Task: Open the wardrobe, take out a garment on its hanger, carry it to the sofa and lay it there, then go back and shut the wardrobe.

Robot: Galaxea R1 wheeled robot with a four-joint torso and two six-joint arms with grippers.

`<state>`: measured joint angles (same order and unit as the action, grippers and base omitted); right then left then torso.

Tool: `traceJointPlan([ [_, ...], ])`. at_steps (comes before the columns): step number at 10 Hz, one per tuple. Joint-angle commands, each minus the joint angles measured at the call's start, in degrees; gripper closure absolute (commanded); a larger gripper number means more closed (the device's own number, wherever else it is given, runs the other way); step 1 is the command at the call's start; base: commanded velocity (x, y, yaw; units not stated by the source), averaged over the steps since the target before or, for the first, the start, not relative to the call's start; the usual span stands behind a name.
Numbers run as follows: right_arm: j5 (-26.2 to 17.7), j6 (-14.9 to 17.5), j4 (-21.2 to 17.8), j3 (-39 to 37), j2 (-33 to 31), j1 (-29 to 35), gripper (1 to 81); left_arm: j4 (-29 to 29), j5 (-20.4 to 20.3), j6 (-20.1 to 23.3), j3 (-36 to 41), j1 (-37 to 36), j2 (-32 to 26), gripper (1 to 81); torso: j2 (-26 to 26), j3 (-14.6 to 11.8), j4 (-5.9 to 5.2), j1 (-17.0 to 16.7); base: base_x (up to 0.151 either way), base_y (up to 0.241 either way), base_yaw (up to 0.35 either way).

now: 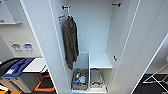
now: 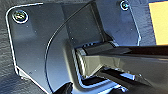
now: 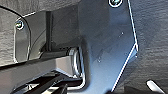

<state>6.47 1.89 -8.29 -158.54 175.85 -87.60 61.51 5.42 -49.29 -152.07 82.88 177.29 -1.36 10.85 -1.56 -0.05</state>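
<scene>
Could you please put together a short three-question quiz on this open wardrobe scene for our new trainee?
1. True or false: both doors of the wardrobe stand open.
2. Which garment hangs on the short peg on the left wall? A) an orange hoodie B) an olive-green garment C) a blue coat
3. Fill in: at the wardrobe's bottom left, below the hanging garment, sits a woven ____ with mixed items in it.

Key: 1 true; 2 B; 3 basket.
</scene>
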Motion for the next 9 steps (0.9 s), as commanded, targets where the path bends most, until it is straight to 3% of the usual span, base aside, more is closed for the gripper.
traceJointPlan([
  [1,-3.57,0.13,0.29,0.35,0.32,1.42,1.0,0.19,2.40,0.42,0.37,-2.06,0.44,1.0,0.00,0.00,0.00,0.05,0.000,0.000,0.000],
  [9,-3.57,0.13,0.29,0.17,0.32,1.42,1.0,-0.69,1.61,-0.02,0.63,-1.89,0.44,1.0,0.00,0.00,0.00,0.05,-0.012,0.000,0.000],
])
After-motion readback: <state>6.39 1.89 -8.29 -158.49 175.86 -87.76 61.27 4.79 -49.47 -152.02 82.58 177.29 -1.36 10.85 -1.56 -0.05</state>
